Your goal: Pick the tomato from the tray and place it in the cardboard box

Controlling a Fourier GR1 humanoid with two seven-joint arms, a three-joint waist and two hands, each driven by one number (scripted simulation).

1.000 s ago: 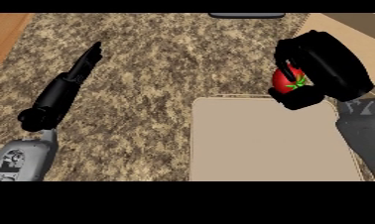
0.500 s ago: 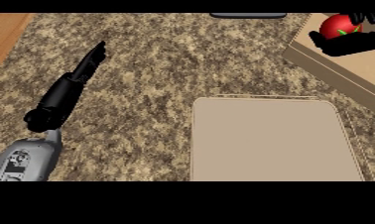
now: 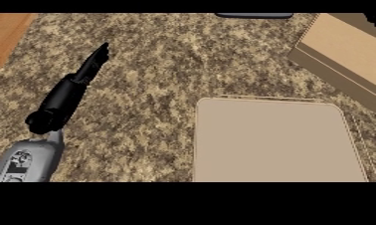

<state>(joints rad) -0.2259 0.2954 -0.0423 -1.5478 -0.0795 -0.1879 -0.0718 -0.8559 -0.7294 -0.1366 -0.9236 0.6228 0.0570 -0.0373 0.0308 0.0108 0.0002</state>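
My left hand [image 3: 70,94] lies low over the counter [image 3: 161,69] at the left, fingers straight and together, holding nothing. The tray [image 3: 279,144] at lower right shows only its plain surface. The box [image 3: 341,50] sits just beyond it, cut off by the edge. I cannot tell where the tomato is.

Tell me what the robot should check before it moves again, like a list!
1. Tomato off the tray: ok, no tomato lies on it.
2. Tomato inside the cardboard box: cannot tell; the tomato shows nowhere, and the view's right edge cuts the box off.
3. Right hand in sight: barely, only a small black bit of it shows at the top right edge.
4. Left hand out of the way: ok, it is over the counter at the left, fingers straight, apart from the tray.
5. Box beside the tray: ok, up and right of it, not touching.
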